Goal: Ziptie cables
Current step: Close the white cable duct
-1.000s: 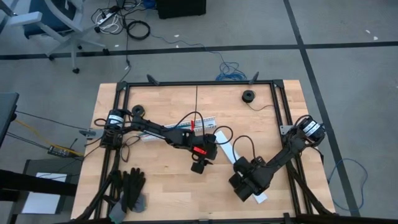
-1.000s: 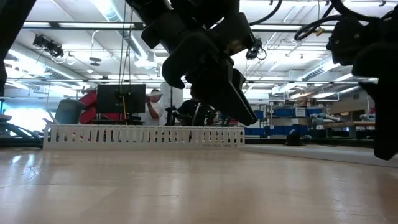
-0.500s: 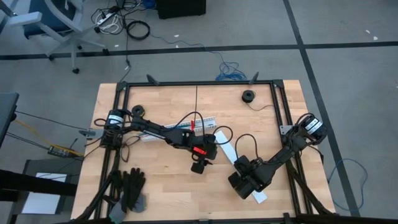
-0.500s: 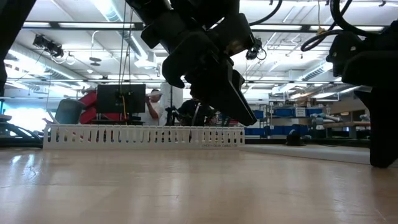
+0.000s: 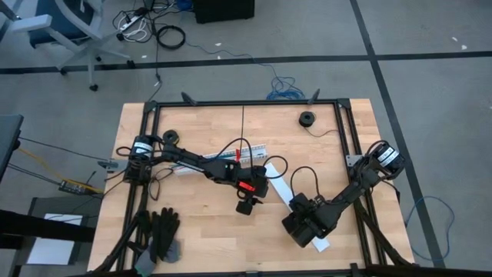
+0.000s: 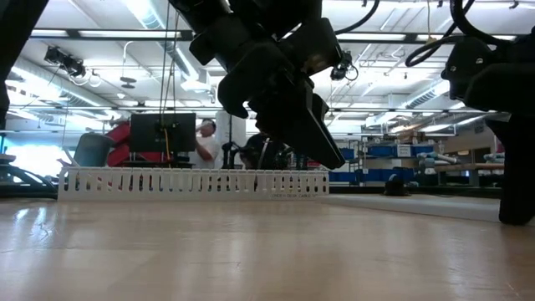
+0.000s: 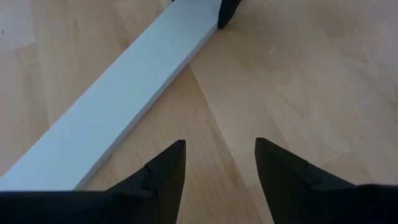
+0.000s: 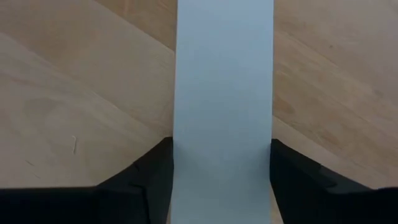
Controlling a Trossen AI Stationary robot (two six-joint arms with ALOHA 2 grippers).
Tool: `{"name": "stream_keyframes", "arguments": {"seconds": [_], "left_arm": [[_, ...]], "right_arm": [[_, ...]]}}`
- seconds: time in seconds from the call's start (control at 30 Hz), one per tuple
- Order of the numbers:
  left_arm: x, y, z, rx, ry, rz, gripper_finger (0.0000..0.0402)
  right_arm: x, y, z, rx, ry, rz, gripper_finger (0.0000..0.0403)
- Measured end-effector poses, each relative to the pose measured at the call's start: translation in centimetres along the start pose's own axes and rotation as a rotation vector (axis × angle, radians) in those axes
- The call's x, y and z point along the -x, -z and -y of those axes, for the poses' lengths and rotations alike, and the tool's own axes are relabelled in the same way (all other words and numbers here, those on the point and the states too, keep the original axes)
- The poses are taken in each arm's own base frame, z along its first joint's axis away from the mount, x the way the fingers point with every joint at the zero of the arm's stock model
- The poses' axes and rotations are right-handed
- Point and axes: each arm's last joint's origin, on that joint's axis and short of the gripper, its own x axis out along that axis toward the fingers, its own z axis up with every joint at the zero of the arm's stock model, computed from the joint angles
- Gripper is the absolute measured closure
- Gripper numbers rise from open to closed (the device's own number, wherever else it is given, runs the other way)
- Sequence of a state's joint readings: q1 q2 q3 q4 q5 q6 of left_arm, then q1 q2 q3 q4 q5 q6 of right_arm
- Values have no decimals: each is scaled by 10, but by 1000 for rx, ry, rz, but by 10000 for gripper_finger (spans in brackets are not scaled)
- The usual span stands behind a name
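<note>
Cables (image 5: 239, 155): only a small red bit shows in the high view, at the white slotted channel (image 5: 257, 148) beside the left arm. Whether it is wire cannot be told.

Left gripper (image 7: 221, 146): fingers apart with nothing between them, over bare wood just beside a flat white strip (image 7: 124, 99).

Right gripper (image 8: 221, 144): low over the near right part of the table, astride the same strip (image 8: 224, 74), one finger pressed against each long edge. The strip lies flat on the wood.

Surface: pale wooden table (image 5: 192, 123) in a black frame. It carries a small black spool (image 5: 307, 118) near the far edge and a pair of black gloves (image 5: 161, 231) at the near left corner.

Room: grey floor, loose blue cord (image 5: 286, 86), an office chair (image 5: 65, 27). The low view shows a dark monitor (image 6: 162, 132) and a person (image 6: 203, 142) beyond the channel.
</note>
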State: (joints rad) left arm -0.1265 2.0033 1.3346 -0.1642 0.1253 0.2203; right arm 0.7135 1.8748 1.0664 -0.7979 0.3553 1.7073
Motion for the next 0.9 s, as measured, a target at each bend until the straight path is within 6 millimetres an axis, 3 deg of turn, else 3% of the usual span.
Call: {"name": "stream_keyframes", "arguments": {"seconds": [0.17,0.37,0.73,0.9], "left_arm": [[0,1,0,1,2,-10,234],[1,1,0,17,4,-19,234],[13,-19,-1,40,62,-53,234],[16,-18,0,47,98,-84,234]], "right_arm": [[2,-1,0,7,21,2,182],[8,-2,-2,24,41,16,197],[12,-3,-1,26,33,42,195],[21,-5,5,44,38,90,192]]}}
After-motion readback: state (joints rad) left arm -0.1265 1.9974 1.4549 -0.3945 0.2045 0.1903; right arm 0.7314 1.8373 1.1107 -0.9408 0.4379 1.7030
